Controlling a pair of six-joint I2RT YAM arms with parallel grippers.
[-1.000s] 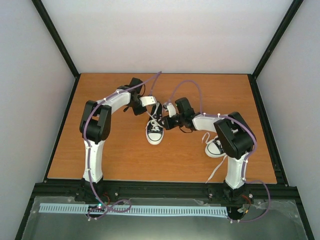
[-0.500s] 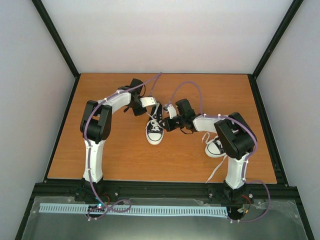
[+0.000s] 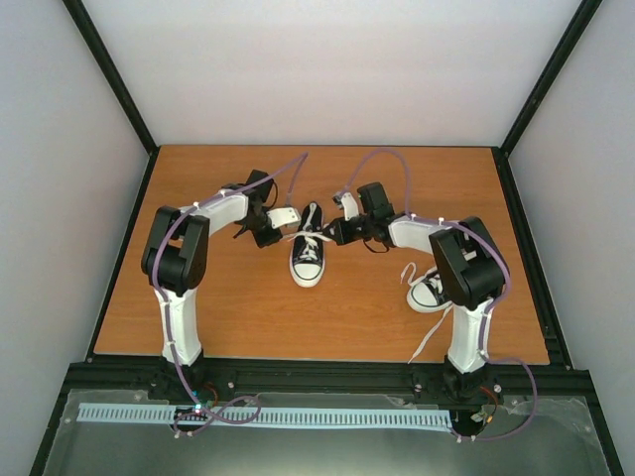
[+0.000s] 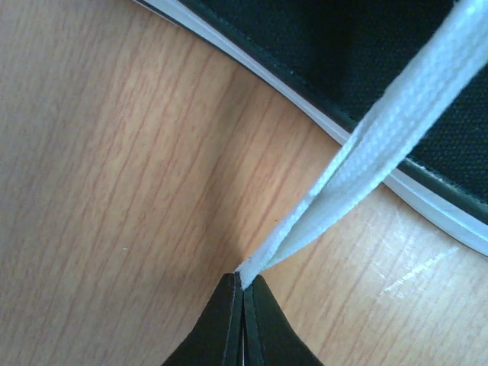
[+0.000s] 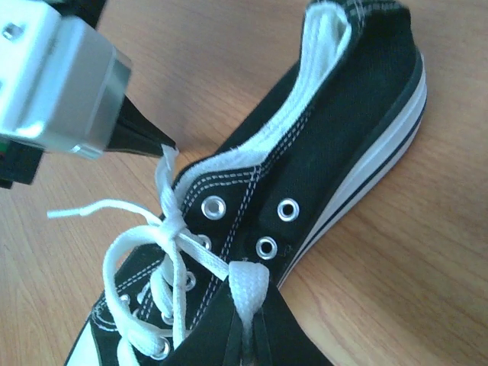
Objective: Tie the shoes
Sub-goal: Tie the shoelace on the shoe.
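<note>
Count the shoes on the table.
2. Middle shoe sits at the centre of the table, its laces pulled out to both sides. Right shoe lies by the right arm, partly hidden behind it.

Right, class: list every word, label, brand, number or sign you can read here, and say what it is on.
None can be read.
The middle shoe: a white marking near its laces in the right wrist view, too blurred and cut off to read.
The other shoe: too small to tell.
</note>
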